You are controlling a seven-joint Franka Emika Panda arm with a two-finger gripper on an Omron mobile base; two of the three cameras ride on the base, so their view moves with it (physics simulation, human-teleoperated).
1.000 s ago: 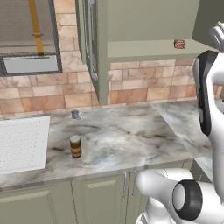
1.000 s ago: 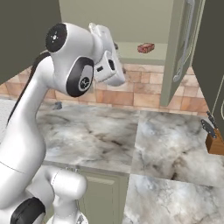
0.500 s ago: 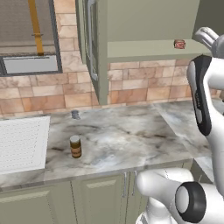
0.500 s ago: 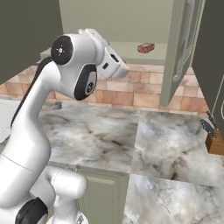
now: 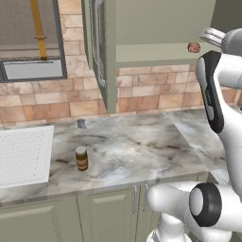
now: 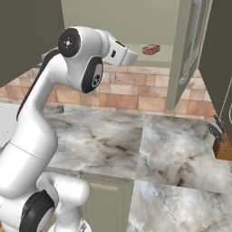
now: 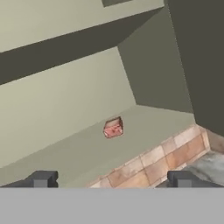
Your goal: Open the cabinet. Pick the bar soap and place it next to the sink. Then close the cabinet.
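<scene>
The cabinet point(image 5: 160, 23) stands with both doors swung open, the left door point(image 5: 100, 52) and the right door point(image 6: 190, 50) edge-on with their long silver handles. On its bottom shelf point(image 7: 78, 148) lies the bar soap point(image 7: 113, 128), small and salmon-pink, also seen as the bar soap point(image 5: 193, 47) and the bar soap point(image 6: 151, 49). My gripper point(image 7: 111, 179) is open, its fingertips point(image 7: 41, 178) wide apart, aimed at the soap from outside the shelf's front edge with a clear gap to it. The gripper point(image 5: 211, 34) hangs in front of the soap. The sink point(image 5: 23, 156) is at the left.
A brown jar point(image 5: 82, 158) with a whitish-grey lid stands on the marble counter point(image 5: 142, 146) near the sink. A small grey object point(image 5: 81, 124) lies by the brick wall. A knife block point(image 6: 222, 145) sits at the counter's right end.
The arm has moved the hand a little forward toward the shelf, bringing the gripper closer to the bar soap. Soap and doors have not moved.
</scene>
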